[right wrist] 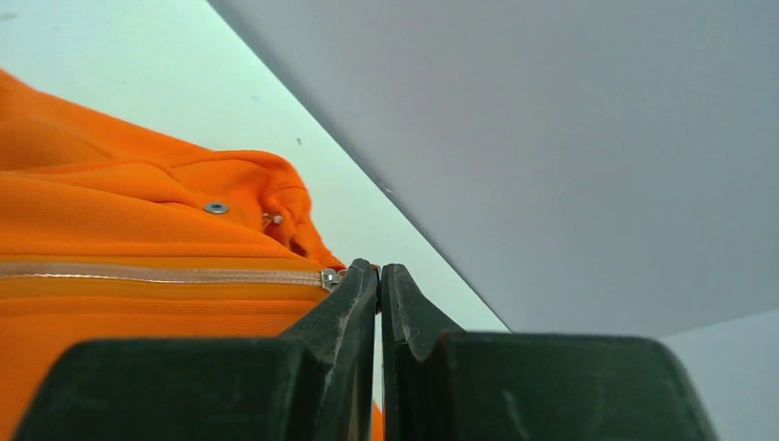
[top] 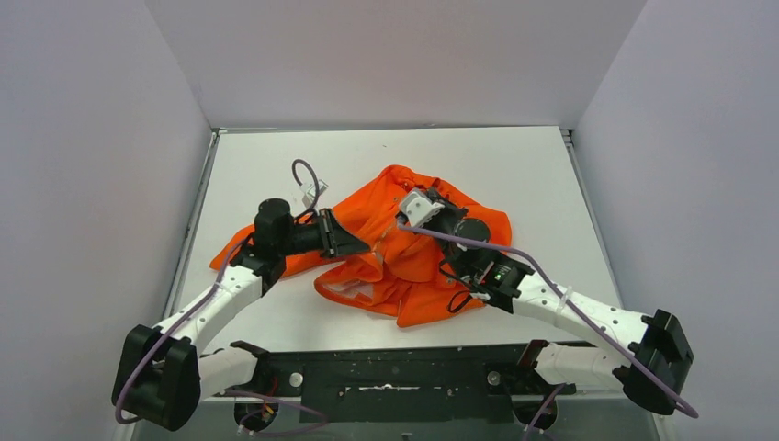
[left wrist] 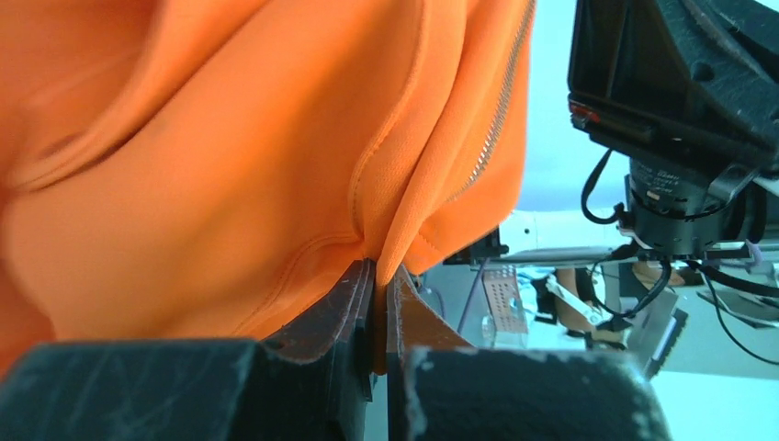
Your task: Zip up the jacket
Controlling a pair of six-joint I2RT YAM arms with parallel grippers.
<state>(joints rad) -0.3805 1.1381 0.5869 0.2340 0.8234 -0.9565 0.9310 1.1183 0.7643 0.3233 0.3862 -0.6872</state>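
Note:
The bright orange jacket (top: 404,253) lies crumpled in the middle of the white table (top: 514,165). My left gripper (top: 364,246) reaches into its left side and is shut on a fold of orange fabric (left wrist: 381,276); light zipper teeth (left wrist: 496,119) run up the edge above the fold. My right gripper (top: 434,195) sits on the jacket's upper part. In the right wrist view it (right wrist: 379,271) is shut at the metal zipper slider (right wrist: 331,278), at the end of the closed light zipper (right wrist: 156,273). The pull tab is pinched between the tips and mostly hidden. A metal snap (right wrist: 216,208) shows near the collar.
Grey walls enclose the table on the left, back and right (top: 395,55). The right arm's black wrist and cables (left wrist: 671,92) hang close in front of the left gripper. Both arm bases stand at the near edge (top: 395,377).

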